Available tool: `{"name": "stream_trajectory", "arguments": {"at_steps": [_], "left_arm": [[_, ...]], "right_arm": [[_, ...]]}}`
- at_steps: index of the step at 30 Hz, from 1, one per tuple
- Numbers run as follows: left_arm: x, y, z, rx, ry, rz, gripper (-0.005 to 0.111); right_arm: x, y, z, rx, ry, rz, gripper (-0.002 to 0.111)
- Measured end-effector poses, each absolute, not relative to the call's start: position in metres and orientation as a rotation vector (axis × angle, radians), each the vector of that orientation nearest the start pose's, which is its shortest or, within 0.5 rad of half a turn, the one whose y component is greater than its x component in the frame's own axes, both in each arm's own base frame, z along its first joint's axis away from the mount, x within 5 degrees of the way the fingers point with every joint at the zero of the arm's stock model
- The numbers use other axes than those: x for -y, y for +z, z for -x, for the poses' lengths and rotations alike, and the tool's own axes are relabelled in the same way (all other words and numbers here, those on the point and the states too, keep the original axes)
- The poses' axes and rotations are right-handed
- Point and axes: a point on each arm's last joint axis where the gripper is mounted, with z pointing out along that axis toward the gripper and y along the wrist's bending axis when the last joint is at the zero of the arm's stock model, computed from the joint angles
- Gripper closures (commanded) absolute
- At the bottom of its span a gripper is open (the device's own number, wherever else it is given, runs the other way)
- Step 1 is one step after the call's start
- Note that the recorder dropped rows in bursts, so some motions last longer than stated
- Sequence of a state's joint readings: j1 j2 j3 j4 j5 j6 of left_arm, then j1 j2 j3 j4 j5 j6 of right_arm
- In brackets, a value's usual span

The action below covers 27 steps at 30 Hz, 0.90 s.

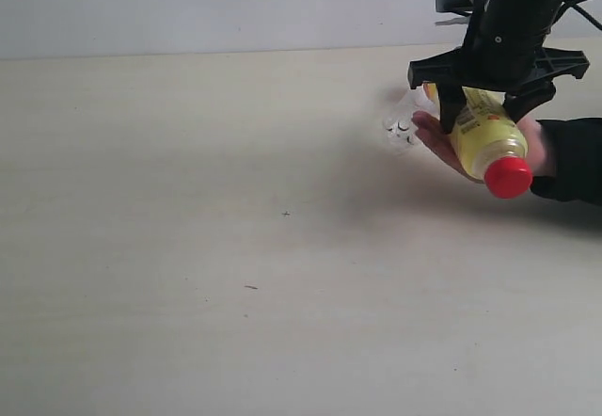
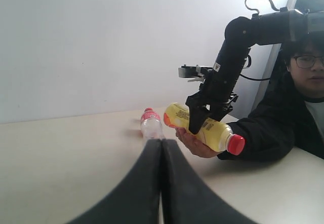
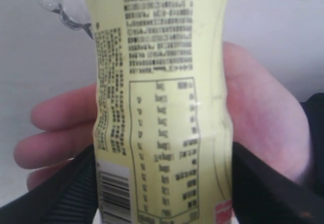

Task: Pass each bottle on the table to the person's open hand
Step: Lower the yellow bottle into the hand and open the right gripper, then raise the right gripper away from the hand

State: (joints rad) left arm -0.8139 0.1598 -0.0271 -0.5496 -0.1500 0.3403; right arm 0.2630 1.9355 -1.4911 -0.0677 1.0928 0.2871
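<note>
The yellow bottle (image 1: 484, 134) with a red cap (image 1: 508, 177) lies slanted on the person's open hand (image 1: 435, 138), above the table (image 1: 235, 247) at the right. My right gripper (image 1: 483, 115) comes down from above, one finger on each side of the bottle's body. In the right wrist view the black fingers (image 3: 61, 193) press the yellow bottle (image 3: 162, 107) with the palm (image 3: 263, 117) behind it. A clear bottle (image 1: 403, 124) with a red label lies on its side just beyond the hand. My left gripper (image 2: 162, 143) is shut and empty, well above the table and pointing at that clear bottle (image 2: 151, 125).
The person (image 2: 309, 82), in glasses and a black jacket, sits at the table's far right with a black sleeve (image 1: 574, 157) resting on it. A pale wall (image 1: 188, 2) runs behind the table.
</note>
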Motion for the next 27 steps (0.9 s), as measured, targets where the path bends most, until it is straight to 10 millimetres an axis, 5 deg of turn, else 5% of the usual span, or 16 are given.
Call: {"name": "stream_trajectory", "arguments": {"at_steps": [5,16,27], "left_arm": [[0.045,0.224,-0.053,-1.483,-0.760,-0.398,0.107],[0.045,0.224,-0.053,-1.483,-0.760,-0.398,0.107],[0.045,0.224,-0.053,-1.483,-0.760,-0.398,0.107]], "right_arm": [[-0.096,0.216,-0.379,-3.006,-0.052,0.020,0.024],[-0.096,0.221,-0.379,-2.976,-0.043,0.071,0.024],[-0.091,0.281,-0.363,-2.796,0.009,0.129,0.024]]}}
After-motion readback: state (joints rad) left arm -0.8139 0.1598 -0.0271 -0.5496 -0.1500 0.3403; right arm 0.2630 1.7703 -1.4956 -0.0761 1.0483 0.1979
